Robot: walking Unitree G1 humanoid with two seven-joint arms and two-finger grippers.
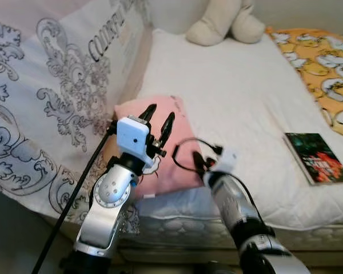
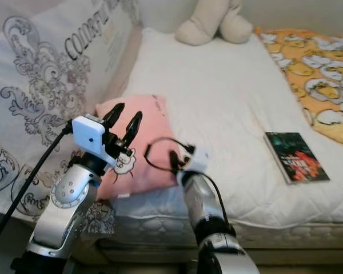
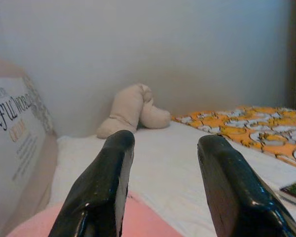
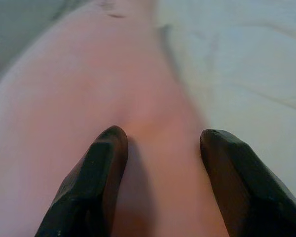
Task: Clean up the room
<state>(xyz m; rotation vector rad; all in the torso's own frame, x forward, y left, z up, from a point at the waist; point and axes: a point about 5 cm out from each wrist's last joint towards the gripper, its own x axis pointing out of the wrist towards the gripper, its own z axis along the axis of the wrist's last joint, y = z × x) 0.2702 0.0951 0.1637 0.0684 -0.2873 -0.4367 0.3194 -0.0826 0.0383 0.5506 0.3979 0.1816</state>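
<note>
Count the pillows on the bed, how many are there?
1 that I can see: a pink pillow near the bed's front edge, by both hands. More could be hidden under the patterned blanket.

soft even indoor light, head views sharp; right wrist view blurred, faint shadows.

Before me, a bed (image 1: 234,103) under a white quilted sheet runs back to a pale, bare wall (image 3: 163,44). A cream plush toy (image 1: 223,23) sits at the far end of the bed, against that wall. An orange blanket (image 1: 320,63) printed with white and yellow cartoon figures covers the bed's right side. Near its front edge, a book (image 1: 317,158) with a dark green and red cover lies flat on the sheet, just beside the blanket. On my left, a white cover (image 1: 51,97) with grey scrollwork and black lettering rises along the bed.
</note>
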